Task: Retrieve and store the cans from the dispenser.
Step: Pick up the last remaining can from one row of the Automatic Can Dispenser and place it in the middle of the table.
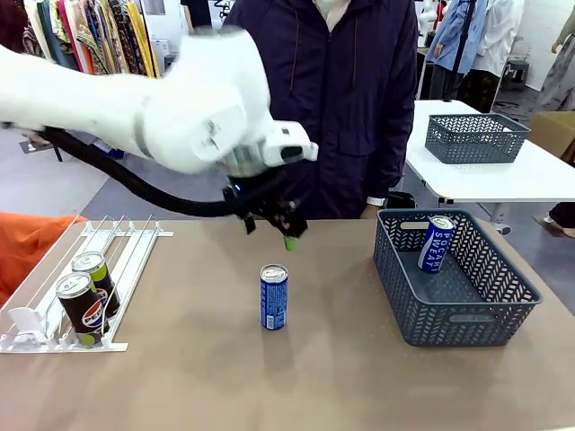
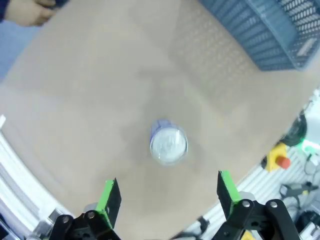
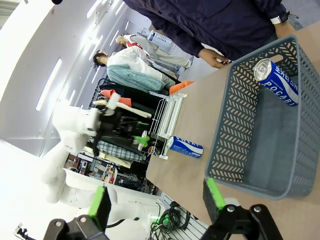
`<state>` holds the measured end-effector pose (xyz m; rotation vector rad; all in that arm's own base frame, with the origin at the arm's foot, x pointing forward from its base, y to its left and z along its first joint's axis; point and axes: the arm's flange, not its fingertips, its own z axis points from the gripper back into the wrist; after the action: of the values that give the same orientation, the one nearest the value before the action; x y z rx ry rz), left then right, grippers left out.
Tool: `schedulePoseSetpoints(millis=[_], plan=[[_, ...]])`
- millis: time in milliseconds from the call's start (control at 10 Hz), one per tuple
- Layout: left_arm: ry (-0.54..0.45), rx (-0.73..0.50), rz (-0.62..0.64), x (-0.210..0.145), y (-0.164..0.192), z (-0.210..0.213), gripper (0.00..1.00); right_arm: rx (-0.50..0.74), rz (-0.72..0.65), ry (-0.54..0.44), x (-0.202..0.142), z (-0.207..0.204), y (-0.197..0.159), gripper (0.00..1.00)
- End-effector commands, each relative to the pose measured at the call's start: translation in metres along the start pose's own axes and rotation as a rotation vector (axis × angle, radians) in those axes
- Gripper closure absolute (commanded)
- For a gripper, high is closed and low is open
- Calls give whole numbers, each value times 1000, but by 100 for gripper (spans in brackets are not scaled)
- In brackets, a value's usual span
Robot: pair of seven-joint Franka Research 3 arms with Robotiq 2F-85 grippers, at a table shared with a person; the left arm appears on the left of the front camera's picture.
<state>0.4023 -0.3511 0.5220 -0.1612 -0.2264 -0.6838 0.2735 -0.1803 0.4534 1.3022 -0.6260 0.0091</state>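
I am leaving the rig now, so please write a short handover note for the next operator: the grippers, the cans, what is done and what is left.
Left gripper: jaws open, empty, above the standing blue can, which is upright on the table between dispenser and basket.
Right gripper: jaws open, empty, facing the basket.
Done: one stored blue can leans inside the basket.
Left: the standing blue can must go into the basket. The Pepsi can and the black-and-green can wait at the dispenser's near end.
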Motion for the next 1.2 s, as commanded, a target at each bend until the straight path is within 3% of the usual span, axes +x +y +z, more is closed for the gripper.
schedulePoseSetpoints(millis=[0, 200, 400, 700, 900, 1000, 1100], plan=[[32, -145, -20, -58, 45, 53, 0, 21, 21, -24, 4, -1, 2, 0], [-45, -336, 20, -123, 103, 102, 0, 21, 21, -24, 4, -1, 2, 0], [-229, -418, 231, -209, 184, 136, 0, 21, 21, -24, 4, -1, 2, 0], [-488, -718, 454, -342, 292, 135, 0, 21, 21, -24, 4, -1, 2, 0], [-589, -879, 618, -378, 331, 110, 0, 21, 21, -24, 4, -1, 2, 0], [-580, -911, 638, -376, 336, 105, 0, 21, 21, -24, 4, -1, 2, 0], [-538, -790, 574, -400, 321, 125, 0, 21, 21, -24, 4, -1, 2, 0]])
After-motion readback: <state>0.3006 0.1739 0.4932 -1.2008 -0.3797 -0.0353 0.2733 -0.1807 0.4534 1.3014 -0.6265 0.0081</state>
